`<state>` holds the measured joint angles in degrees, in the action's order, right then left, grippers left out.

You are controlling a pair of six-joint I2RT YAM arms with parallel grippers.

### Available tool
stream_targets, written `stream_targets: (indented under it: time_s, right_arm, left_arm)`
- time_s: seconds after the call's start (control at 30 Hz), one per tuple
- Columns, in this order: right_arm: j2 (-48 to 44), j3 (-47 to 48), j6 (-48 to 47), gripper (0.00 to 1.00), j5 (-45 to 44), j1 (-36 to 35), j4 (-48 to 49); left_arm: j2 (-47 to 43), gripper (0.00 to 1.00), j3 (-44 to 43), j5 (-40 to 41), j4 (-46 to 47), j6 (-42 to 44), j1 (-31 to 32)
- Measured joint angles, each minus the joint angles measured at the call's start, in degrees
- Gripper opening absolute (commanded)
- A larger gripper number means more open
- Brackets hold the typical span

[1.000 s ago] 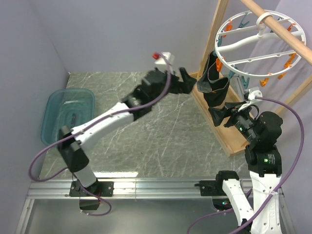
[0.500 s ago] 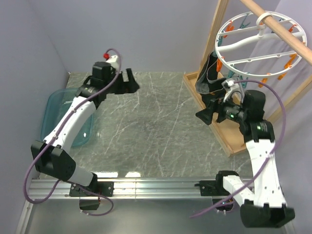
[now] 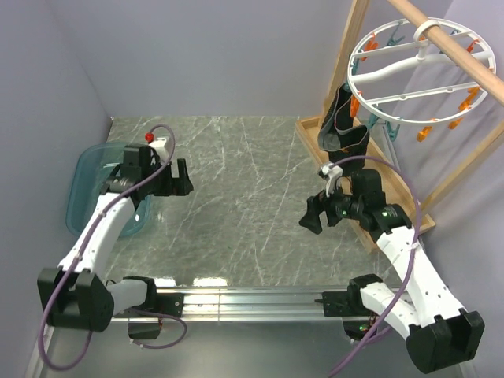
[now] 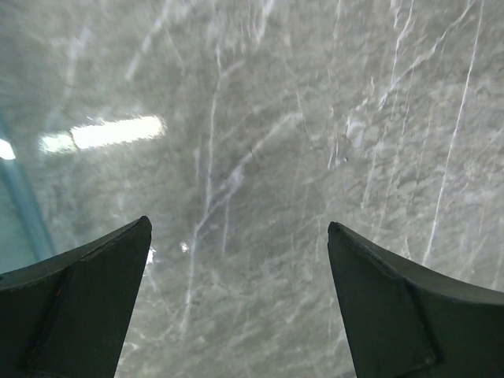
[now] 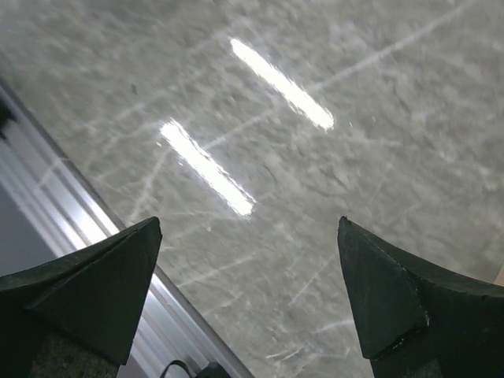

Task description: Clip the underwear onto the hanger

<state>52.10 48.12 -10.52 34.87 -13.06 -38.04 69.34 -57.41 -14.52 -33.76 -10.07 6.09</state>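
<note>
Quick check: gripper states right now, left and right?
Left gripper: open, holding nothing.
Right gripper: open, holding nothing.

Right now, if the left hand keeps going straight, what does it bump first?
Probably the marble table. The left gripper, jaws open, faces only tabletop; the teal bin sits off to the side. Depth is unclear.

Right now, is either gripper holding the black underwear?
No, the underwear hangs by the hanger, while the left gripper and right gripper are both open and empty over the table.
</note>
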Motion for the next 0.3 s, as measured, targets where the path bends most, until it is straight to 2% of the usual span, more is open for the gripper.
stream_targets:
  time_s: [0.13,0.3]
  right_arm:
    - [-2.51,-3.67,-0.28,1.00,-3.26,-0.31,0.57]
    - [-4.98,-3.67,-0.55,1.00,-5.73,-0.31,1.90]
  left_arm:
    - [-4.76,1.00,1.92,1.62,2.08,1.53,0.00]
    - [-5.27,0.99,2.86,2.60,2.67,2.54,0.00]
